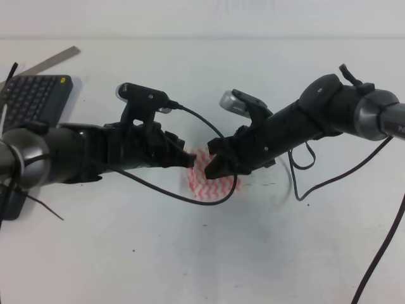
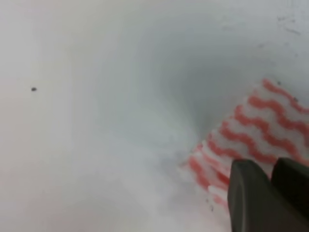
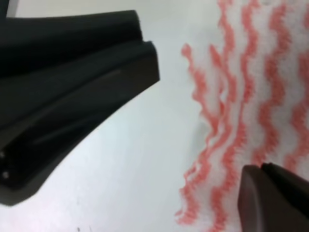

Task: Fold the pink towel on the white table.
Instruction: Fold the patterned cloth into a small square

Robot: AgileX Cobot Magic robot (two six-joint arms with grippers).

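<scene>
Bright, even light fills the high view; the white worktop is nearly washed out toward the upper edge of the frame, and only faint, soft shadows lie beneath the two arms at centre. The picture is slightly soft overall, with mild noise. The left wrist view is hazy and out of focus: a broad grey shadow spreads across its upper middle, and the pink towel at lower right is blurred. The right wrist view is sharper on the stripes, while the dark tool parts at its left and lower right edges are blurred.
</scene>
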